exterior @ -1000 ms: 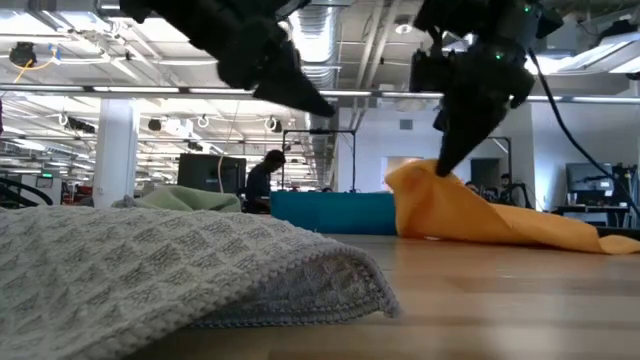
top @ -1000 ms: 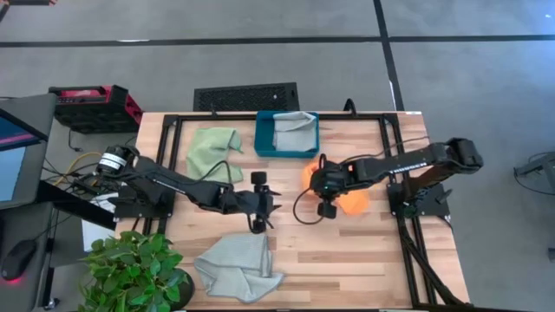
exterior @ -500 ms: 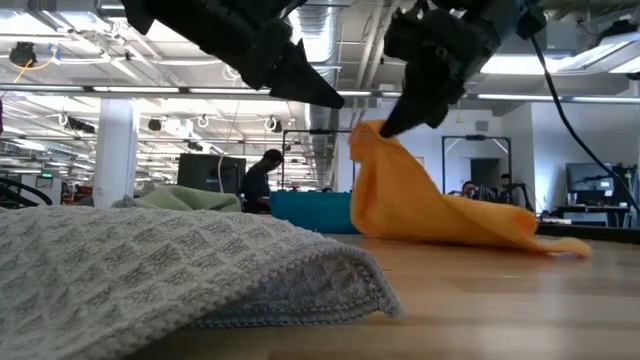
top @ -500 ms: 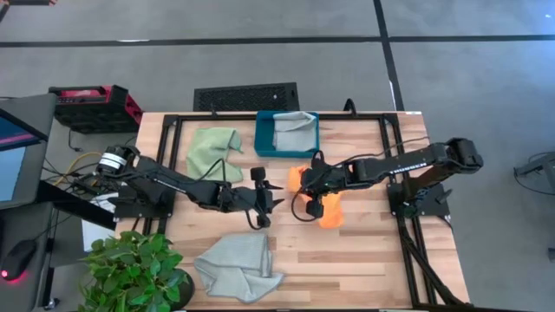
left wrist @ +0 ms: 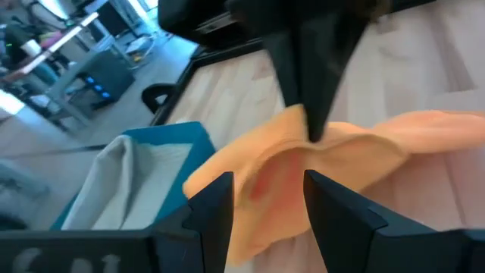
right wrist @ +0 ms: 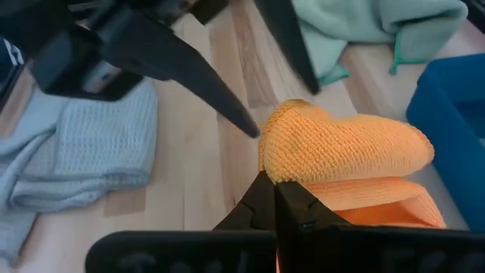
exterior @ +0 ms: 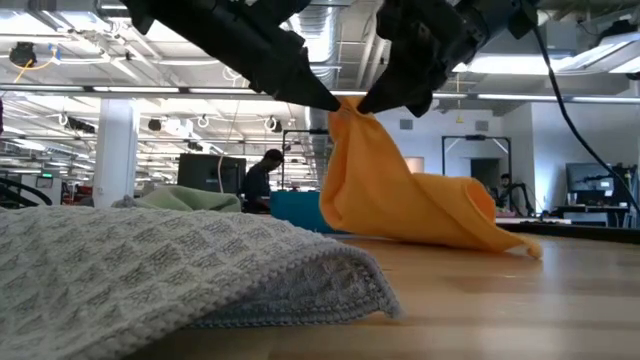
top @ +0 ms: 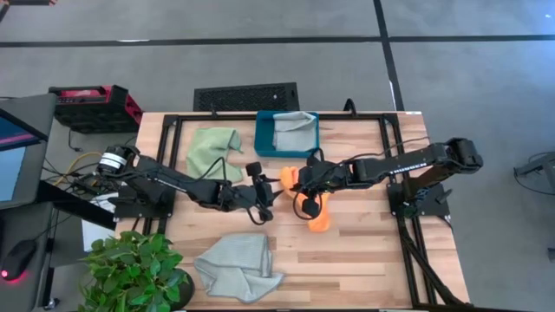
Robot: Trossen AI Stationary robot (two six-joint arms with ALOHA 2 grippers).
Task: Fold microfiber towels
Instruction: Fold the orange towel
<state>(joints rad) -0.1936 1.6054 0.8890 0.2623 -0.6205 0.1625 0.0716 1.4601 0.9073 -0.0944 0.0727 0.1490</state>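
The right gripper [exterior: 352, 108] pinches a corner of the orange towel [exterior: 410, 210], lifting it off mid-table so it drapes, probably to offer that corner to the left gripper [exterior: 322, 100], whose fingers stand apart beside it, not yet closed on the cloth

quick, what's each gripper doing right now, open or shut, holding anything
Left gripper: open, fingers either side of a raised corner of the orange towel, not clamped on it.
Right gripper: shut on the orange towel, holding a corner up off the table.
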